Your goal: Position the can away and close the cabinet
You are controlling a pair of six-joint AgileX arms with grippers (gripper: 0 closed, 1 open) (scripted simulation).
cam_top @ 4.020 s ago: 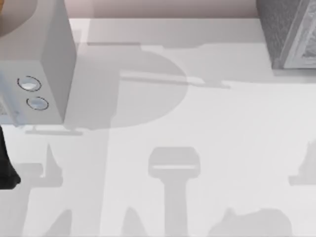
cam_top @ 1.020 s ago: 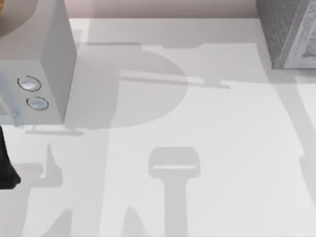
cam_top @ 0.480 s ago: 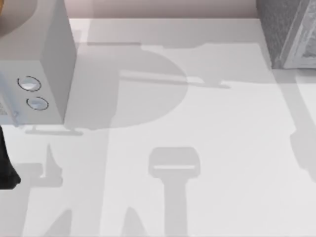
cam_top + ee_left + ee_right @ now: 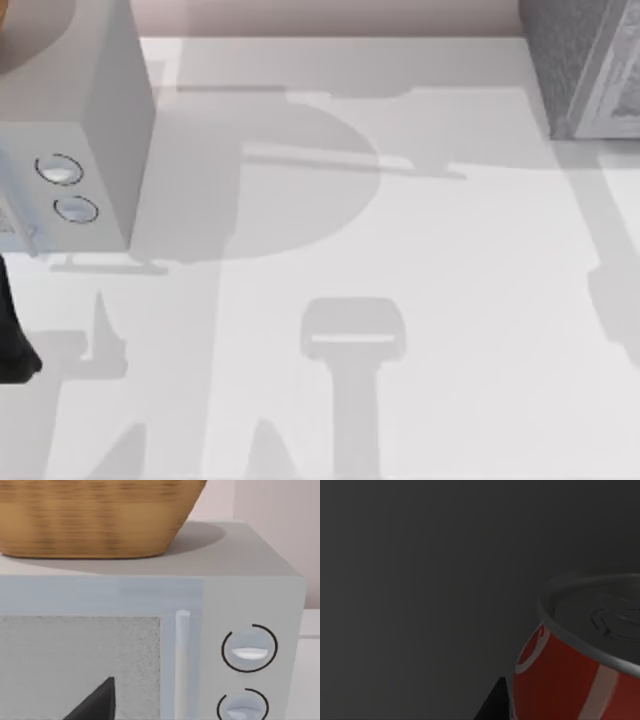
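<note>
2 big boxes frame the top view over the pale table (image 4: 420, 260): the cabinet (image 4: 585, 65), dark grey and speckled with a paler framed panel, fills the upper right corner, and a smooth light-grey box (image 4: 75, 130) with 2 round dials (image 4: 60, 170) fills the upper left. In the left wrist view a woven basket (image 4: 95, 515) stands on that box. The can (image 4: 580, 655), red with white marks and a silver-grey top, sits at the lower right of the right wrist view against a dark grey surface. Whether either gripper's jaws are spread or pressed together, I cannot tell.
</note>
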